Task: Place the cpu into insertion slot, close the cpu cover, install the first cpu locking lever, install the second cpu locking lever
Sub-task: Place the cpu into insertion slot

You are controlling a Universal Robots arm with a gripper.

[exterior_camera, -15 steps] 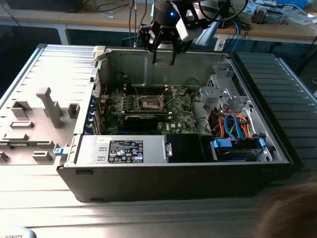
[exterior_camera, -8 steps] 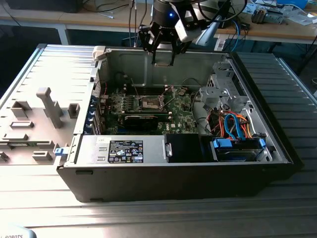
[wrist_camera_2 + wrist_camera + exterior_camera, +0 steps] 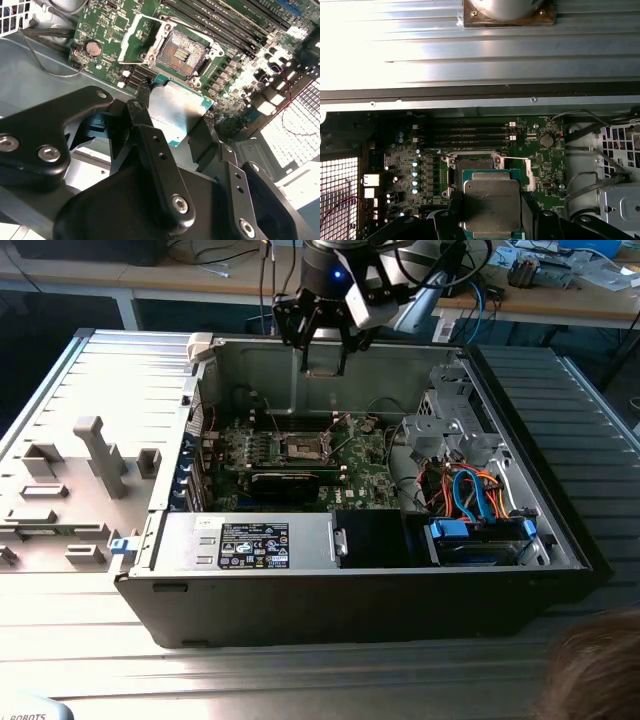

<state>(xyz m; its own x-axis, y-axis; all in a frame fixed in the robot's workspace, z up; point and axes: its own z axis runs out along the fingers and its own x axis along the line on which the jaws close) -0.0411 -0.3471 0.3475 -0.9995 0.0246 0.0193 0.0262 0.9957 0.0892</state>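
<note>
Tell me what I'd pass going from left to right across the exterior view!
Grey blocks → slot → orange and blue cables → someone's hair. The pincer holding the cpu lines up with the slot, so I skipped it.

The black-and-silver robot arm (image 3: 335,270) points its black multi-link gripper (image 3: 322,362) straight down, raised above and clear of the small square dark insertion slot (image 3: 303,447), with its two black fingers (image 3: 145,120) clamped on opposite edges of the flat square silver-topped cpu (image 3: 175,107).
</note>
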